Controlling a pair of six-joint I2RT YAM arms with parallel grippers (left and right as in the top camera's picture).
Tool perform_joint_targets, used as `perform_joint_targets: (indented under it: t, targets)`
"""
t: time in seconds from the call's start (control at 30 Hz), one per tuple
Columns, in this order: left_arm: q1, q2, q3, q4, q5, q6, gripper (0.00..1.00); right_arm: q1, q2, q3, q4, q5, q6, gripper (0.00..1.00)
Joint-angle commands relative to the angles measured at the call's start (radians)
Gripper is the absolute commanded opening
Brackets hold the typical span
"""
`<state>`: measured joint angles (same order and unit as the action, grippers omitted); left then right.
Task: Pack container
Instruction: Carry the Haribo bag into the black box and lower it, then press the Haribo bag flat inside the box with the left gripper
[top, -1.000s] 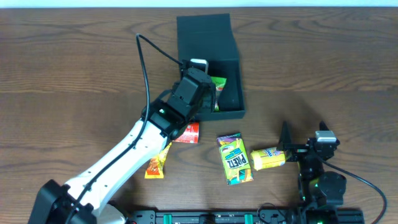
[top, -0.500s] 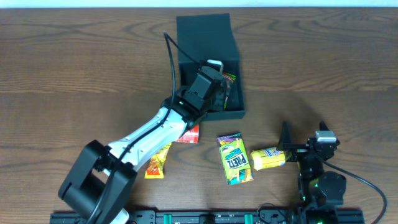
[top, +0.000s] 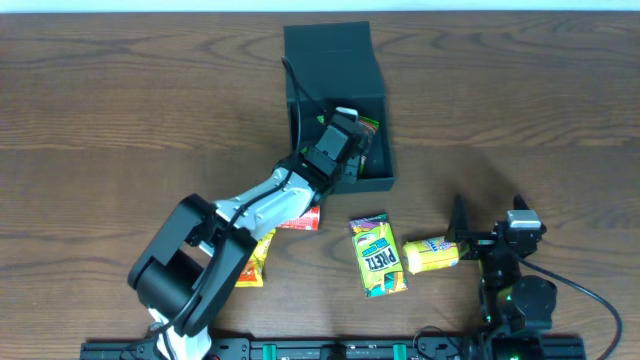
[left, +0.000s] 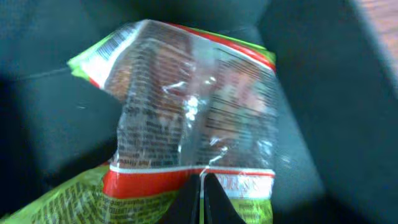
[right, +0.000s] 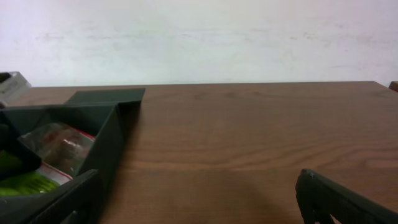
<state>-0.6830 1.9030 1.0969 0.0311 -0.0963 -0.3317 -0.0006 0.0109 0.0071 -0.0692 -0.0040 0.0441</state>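
The dark teal container (top: 335, 48) stands open at the back centre, its flap lid lying flat behind it. My left gripper (top: 360, 150) reaches inside the box. Seen from the left wrist, the left gripper (left: 202, 199) is shut, its tips pressed against a crinkly clear, red and green snack packet (left: 186, 106) on the box floor. The right gripper (top: 462, 240) rests open near the front right, apart from the container. Its wrist view shows the right gripper (right: 199, 205) with nothing between the fingers and the container (right: 109, 134) at the left.
Loose snacks lie in front of the box: a green Pretz packet (top: 377, 255), a yellow packet (top: 430, 255) just left of the right fingers, a red packet (top: 306, 213) and an orange one (top: 250, 262) partly under the left arm.
The left arm has swung right and deeper into the container, and its jaws have closed. The right arm and the loose packets have not moved.
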Motion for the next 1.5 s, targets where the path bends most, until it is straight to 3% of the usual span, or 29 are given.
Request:
perform_joint_targets:
  t: [0.0, 0.17, 0.27, 0.33, 0.37, 0.5, 0.57, 0.67, 0.73, 0.83, 1.13, 1.47]
  targets:
    - [0.003, 0.014, 0.019, 0.001, -0.165, 0.022, 0.06, 0.008, -0.006, -0.002, -0.005, -0.003, 0.007, 0.99]
    - [0.005, 0.015, 0.019, -0.007, -0.28, 0.022, 0.06, 0.008, -0.006, -0.002, -0.005, -0.003, 0.007, 0.99]
    - [0.003, 0.006, 0.019, -0.005, -0.183, 0.056, 0.07, 0.008, -0.006, -0.002, -0.005, -0.003, 0.007, 0.99]
    - [-0.003, -0.012, 0.019, -0.004, -0.093, 0.12, 0.14, 0.008, -0.006, -0.002, -0.005, -0.003, 0.007, 0.99]
    - [-0.005, -0.024, 0.019, -0.004, -0.072, 0.165, 0.23, 0.008, -0.006, -0.002, -0.005, -0.003, 0.007, 0.99]
    - [-0.005, -0.08, 0.019, -0.005, -0.074, 0.416, 0.76, 0.008, -0.006, -0.002, -0.005, -0.003, 0.007, 0.99]
    - [-0.004, -0.104, 0.019, -0.01, -0.092, 0.52, 0.94, 0.008, -0.006, -0.002, -0.005, -0.003, 0.007, 0.99]
    - [-0.005, -0.125, 0.024, -0.039, -0.071, 0.653, 0.95, 0.008, -0.006, -0.002, -0.005, -0.003, 0.007, 0.99]
    - [0.0, -0.123, 0.045, -0.103, -0.004, 0.671, 0.95, 0.008, -0.006, -0.002, -0.005, -0.003, 0.007, 0.99]
    - [0.019, -0.099, 0.096, -0.205, 0.048, 0.677, 0.95, 0.008, -0.006, -0.002, -0.005, -0.003, 0.007, 0.99]
    - [0.061, -0.066, 0.281, -0.314, 0.072, 0.714, 0.95, 0.008, -0.006, -0.002, -0.005, -0.003, 0.007, 0.99]
    - [0.087, 0.104, 0.637, -0.707, 0.099, 0.708, 0.95, 0.008, -0.006, -0.002, -0.005, -0.003, 0.007, 0.99]
